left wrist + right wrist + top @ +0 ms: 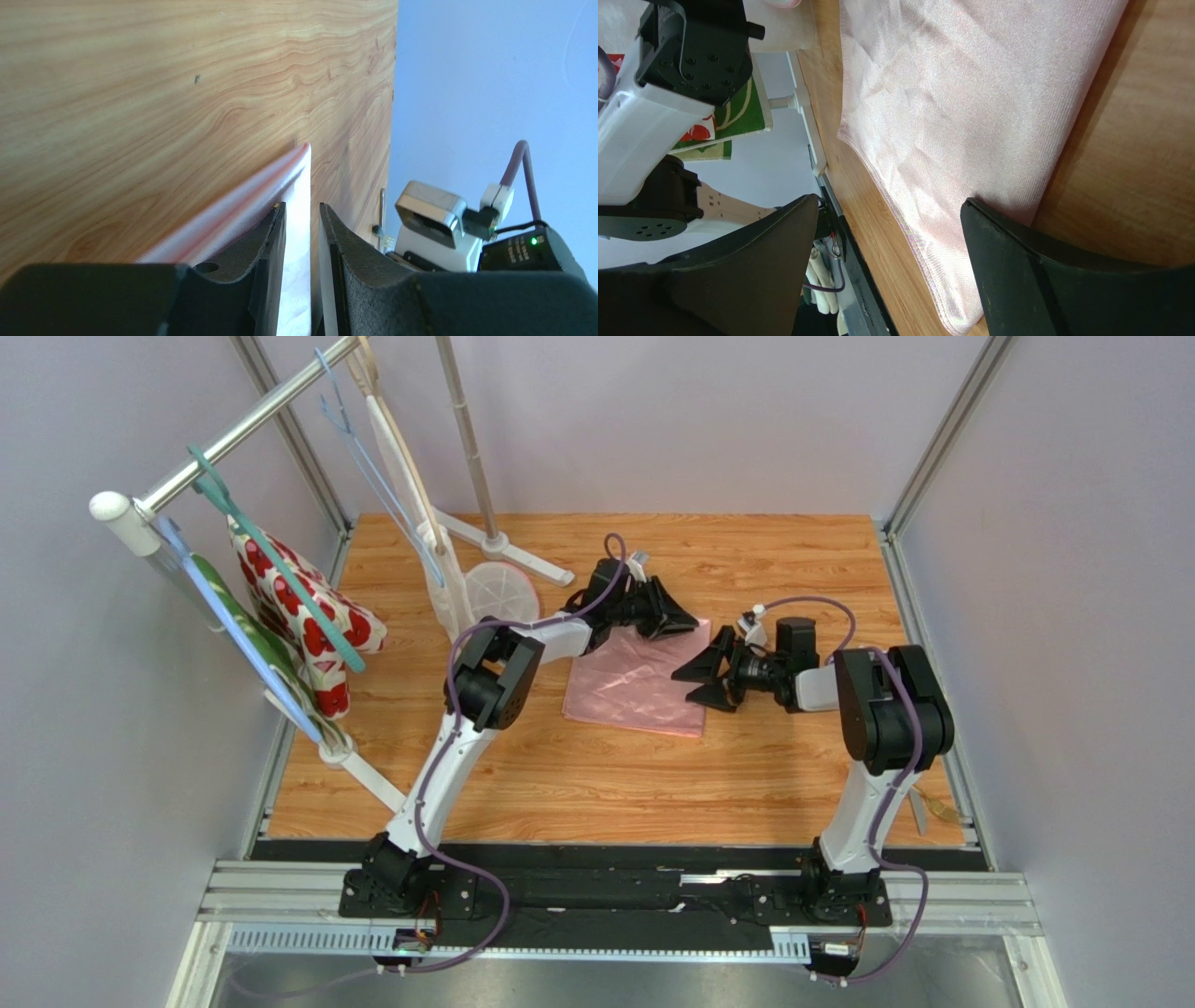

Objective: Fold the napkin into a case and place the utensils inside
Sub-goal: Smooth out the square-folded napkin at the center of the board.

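The pink napkin (634, 686) lies flat on the wooden table (786, 574), between the two arms. My left gripper (685, 622) sits low at the napkin's far right corner. In its wrist view the jaws (302, 206) stand a narrow gap apart, with the napkin's edge (298, 182) running up between them. My right gripper (693, 686) is wide open at the napkin's right edge. Both of its fingertips are over the cloth (962, 105). A slim metal utensil (382, 210) lies near the table's right edge.
A white rack (211, 455) at the left carries hangers, a red-flowered cloth (302, 616) and a green cloth (241, 633). A round white mesh item with a pink rim lies beyond the napkin's far left corner. Grey walls (1066, 546) close in the table.
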